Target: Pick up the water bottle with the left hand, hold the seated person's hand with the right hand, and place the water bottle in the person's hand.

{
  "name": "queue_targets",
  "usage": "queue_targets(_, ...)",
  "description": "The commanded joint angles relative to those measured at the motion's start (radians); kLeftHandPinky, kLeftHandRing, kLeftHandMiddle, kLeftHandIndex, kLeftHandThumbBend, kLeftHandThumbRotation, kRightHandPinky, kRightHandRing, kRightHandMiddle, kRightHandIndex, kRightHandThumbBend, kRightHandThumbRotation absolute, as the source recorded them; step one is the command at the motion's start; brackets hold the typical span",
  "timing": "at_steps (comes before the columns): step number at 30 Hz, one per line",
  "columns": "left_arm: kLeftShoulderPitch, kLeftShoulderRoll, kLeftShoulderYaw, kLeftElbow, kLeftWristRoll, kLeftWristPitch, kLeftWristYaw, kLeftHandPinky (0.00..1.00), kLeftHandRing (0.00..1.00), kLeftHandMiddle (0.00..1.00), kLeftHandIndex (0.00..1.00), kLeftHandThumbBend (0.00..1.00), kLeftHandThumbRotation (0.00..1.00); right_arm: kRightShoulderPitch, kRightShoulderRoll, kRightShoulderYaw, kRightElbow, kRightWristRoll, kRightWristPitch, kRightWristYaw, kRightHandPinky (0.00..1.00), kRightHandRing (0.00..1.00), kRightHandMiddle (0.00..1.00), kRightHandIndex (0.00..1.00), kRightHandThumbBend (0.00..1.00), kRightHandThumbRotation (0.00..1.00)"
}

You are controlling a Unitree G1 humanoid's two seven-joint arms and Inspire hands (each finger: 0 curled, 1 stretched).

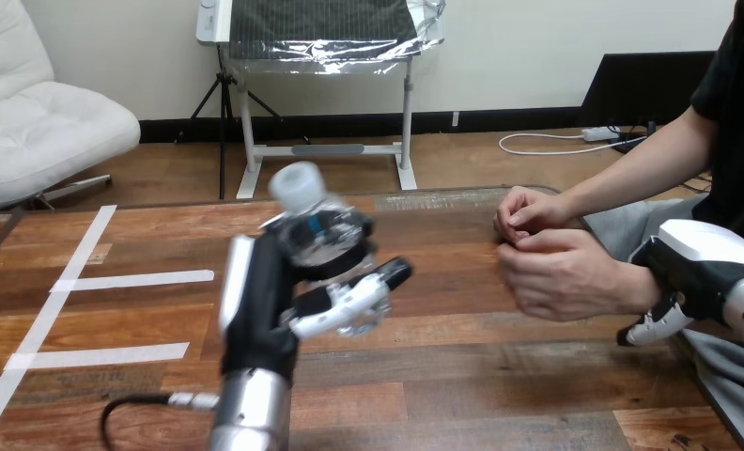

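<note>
My left hand (255,301) is raised above the table's middle, its fingers (349,303) curled round a clear water bottle (323,235) with a pale cap and a blue band. The bottle tilts a little to the left, cap up. To the right, the person's nearer hand (561,274) hovers loosely curled over the table, and the person's farther hand (533,211) rests just behind it. My right hand (692,268) sits against the wrist of that nearer hand, with one finger (655,322) hooked under it. A gap of bare table separates the bottle from the person's hands.
The wooden table (462,376) carries white tape strips (129,280) on its left part. A black cable (138,406) loops beside my left forearm. The person's forearms come in from the right edge.
</note>
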Motion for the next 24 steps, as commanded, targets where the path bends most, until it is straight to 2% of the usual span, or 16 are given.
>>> queue_targets(1,-0.123,-0.051,-0.020,0.007,0.017,0.005,0.005,0.43,0.42,0.43,0.48,0.66,0.00,-0.010,-0.008,-0.015,-0.066,0.009,-0.002,0.007,0.22,0.31,0.42,0.45,0.70,0.00)
queue_targets(3,-0.160,-0.057,-0.038,0.027,0.038,0.023,0.014,0.43,0.42,0.43,0.48,0.67,0.00,-0.003,-0.011,-0.020,-0.097,0.005,0.009,0.015,0.22,0.31,0.41,0.45,0.71,0.00)
queue_targets(7,-0.202,-0.070,-0.054,0.070,0.038,0.010,0.013,0.42,0.42,0.43,0.48,0.67,0.00,0.002,-0.014,-0.023,-0.125,0.004,0.005,0.021,0.22,0.31,0.40,0.44,0.71,0.00)
queue_targets(15,-0.253,-0.090,-0.088,0.098,0.053,0.041,0.024,0.42,0.42,0.43,0.47,0.68,0.00,0.016,-0.018,-0.039,-0.179,0.020,0.003,0.044,0.21,0.29,0.38,0.43,0.71,0.00)
queue_targets(18,-0.270,-0.099,-0.101,0.106,0.064,0.057,0.035,0.40,0.41,0.42,0.47,0.69,0.00,0.023,-0.026,-0.041,-0.188,0.018,-0.035,0.024,0.20,0.28,0.37,0.42,0.72,0.00)
queue_targets(24,-0.301,-0.115,-0.129,0.123,0.060,0.073,0.038,0.39,0.40,0.42,0.47,0.69,0.00,0.027,-0.027,-0.045,-0.231,0.011,-0.014,0.044,0.22,0.29,0.37,0.42,0.72,0.00)
